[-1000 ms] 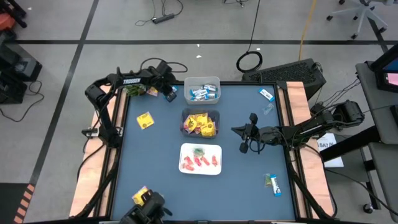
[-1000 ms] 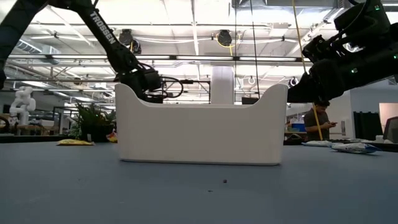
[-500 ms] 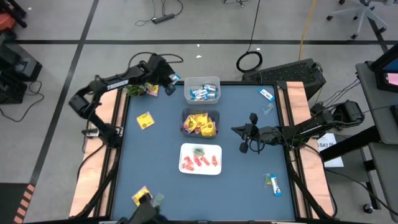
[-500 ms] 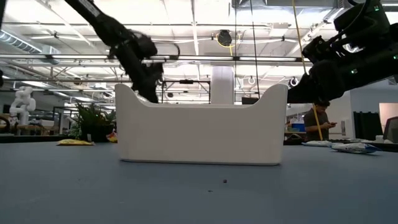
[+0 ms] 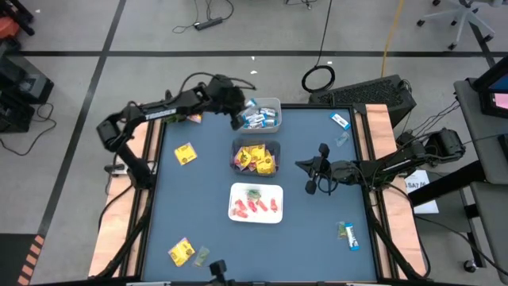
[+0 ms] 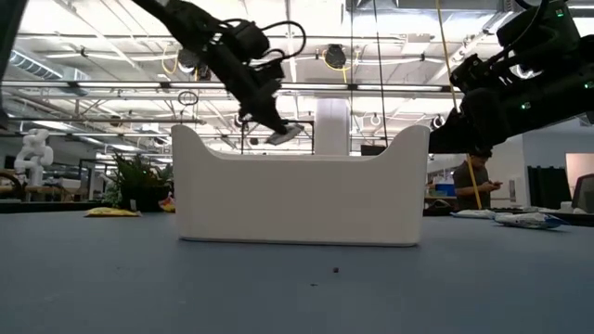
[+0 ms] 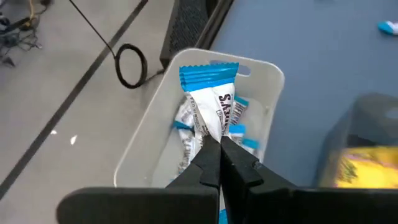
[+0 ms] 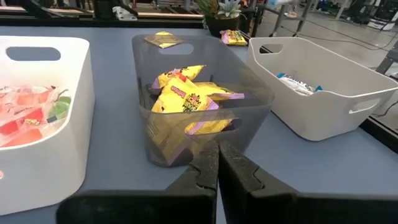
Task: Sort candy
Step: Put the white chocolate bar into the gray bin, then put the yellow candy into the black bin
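Left gripper [image 5: 244, 114]: positioned over the near-left rim of the white bin at the table's far edge; fingers [image 7: 208, 163] closed on a blue-and-white bar.
Held bar [image 7: 214, 102]: blue-and-white wrapper, hanging above the bin's opening, clear of the bars already inside.
White far bin [image 5: 274, 104]: contains several blue-and-white bars [image 5: 260, 119].
Grey middle bin [image 5: 235, 148]: contains yellow packets with red marks [image 5: 255, 159].
White near bin [image 5: 235, 191]: contains red and pink pieces [image 5: 255, 206] plus a green piece [image 5: 253, 193].
Right gripper [image 5: 311, 178]: stationed above the blue table [image 5: 198, 206] to the right of the bins, fingers pressed together, nothing between them.
Loose yellow packets: one [image 5: 185, 153] left of the grey bin, one [image 5: 181, 252] at the near-left corner, one [image 5: 193, 117] at the far-left edge.
Loose blue-and-white bars: one [image 5: 340, 121] at the far-right corner, one [image 5: 351, 237] at the near-right.
Background, low view: a person [image 6: 474, 182] standing beyond the table.
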{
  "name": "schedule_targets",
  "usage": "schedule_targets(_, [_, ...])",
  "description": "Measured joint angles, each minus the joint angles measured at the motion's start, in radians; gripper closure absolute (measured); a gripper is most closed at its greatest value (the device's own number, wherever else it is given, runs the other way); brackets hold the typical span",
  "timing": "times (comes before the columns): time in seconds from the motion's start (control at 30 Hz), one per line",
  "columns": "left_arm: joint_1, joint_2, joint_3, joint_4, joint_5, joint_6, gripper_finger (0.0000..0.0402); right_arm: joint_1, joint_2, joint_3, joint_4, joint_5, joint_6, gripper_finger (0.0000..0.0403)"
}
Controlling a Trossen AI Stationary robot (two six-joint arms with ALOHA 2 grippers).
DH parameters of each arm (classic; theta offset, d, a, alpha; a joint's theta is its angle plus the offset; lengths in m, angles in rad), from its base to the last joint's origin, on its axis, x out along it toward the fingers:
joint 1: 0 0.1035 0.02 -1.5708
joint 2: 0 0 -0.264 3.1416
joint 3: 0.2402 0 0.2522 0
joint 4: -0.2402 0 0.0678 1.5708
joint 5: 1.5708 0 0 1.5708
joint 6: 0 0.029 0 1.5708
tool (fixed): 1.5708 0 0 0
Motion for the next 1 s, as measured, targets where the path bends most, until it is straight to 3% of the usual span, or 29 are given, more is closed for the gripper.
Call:
schedule_targets(0.27, [0.016, 0.195, 0.126, -0.034, -0.001, 0.02, 0.0401, 0.0, 0.0, 0.0, -0.006, 0.001, 0.0, 0.0403])
schedule_targets(0.5, [0.04, 0.322, 0.152, -0.071, -0.024, 0.031, 0.0396, 0.0, 0.0, 0.0, -0.029, 0.001, 0.0, 0.0403])
schedule_targets(0.63, [0.036, 0.348, 0.154, -0.07, -0.072, 0.031, 0.0379, 0.0, 0.0, 0.0, -0.028, 0.001, 0.001, 0.0403])
schedule_targets(1.0, [-0.007, 0.312, 0.156, -0.068, -0.085, 0.087, 0.0304, 0.0, 0.0, 0.0, -0.028, 0.001, 0.004, 0.0403])
